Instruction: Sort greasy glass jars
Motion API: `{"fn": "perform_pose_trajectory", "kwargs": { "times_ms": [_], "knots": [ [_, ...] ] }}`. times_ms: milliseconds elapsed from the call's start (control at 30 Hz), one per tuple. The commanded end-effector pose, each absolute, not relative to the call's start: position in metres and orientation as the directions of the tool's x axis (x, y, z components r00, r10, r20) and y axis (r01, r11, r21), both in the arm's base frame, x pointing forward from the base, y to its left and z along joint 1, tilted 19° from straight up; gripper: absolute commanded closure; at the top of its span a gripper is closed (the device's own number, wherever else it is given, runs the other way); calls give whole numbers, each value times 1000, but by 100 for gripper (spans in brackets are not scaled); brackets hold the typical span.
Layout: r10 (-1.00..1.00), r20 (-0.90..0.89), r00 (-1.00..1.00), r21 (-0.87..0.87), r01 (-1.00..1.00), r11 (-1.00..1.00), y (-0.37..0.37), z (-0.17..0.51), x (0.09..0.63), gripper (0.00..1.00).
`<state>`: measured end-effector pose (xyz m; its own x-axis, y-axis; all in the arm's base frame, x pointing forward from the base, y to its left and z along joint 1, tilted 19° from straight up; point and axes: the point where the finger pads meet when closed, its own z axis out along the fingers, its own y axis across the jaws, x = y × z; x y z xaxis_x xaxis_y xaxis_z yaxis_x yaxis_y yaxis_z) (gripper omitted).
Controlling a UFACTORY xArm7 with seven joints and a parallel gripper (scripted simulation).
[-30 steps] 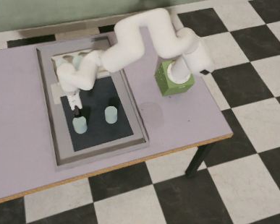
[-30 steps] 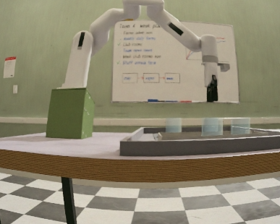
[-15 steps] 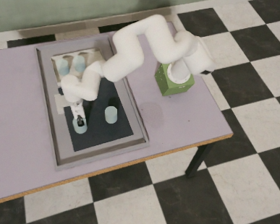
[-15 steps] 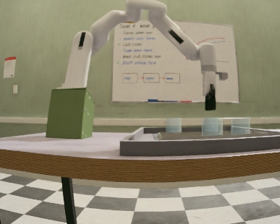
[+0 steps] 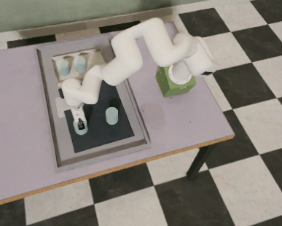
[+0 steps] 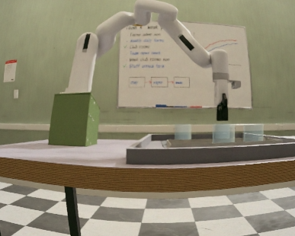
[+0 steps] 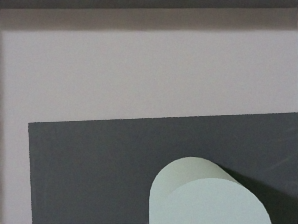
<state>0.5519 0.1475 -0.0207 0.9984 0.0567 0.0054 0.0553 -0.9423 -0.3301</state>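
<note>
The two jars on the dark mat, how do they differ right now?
The left jar sits directly under the open gripper, which partly hides it from above; the right jar stands in full view with nothing over it. The left jar is nearer the mat's front edge, the right one farther back. Both are pale, upright and ungripped.

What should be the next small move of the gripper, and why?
Probably lower straight down around the nearer jar on the dark mat. The open gripper holds nothing and hangs above that jar; in the exterior view it has not reached the rim. The tray holds two jars.
</note>
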Motion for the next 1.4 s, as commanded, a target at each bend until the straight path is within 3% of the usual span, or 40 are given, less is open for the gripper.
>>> {"fn": "perform_pose_trajectory", "kwargs": {
  "times_ms": [0, 1167, 1200, 1367],
  "knots": [
    [55, 10, 998, -330, 55, -942, 148, -22, 554, 0],
    [55, 10, 998, -330, 55, -942, 163, -65, 554, 0],
    [55, 10, 998, -330, 55, -942, 163, -65, 554, 10],
    [55, 10, 998, -330, 55, -942, 163, -65, 554, 10]
  ]
}}
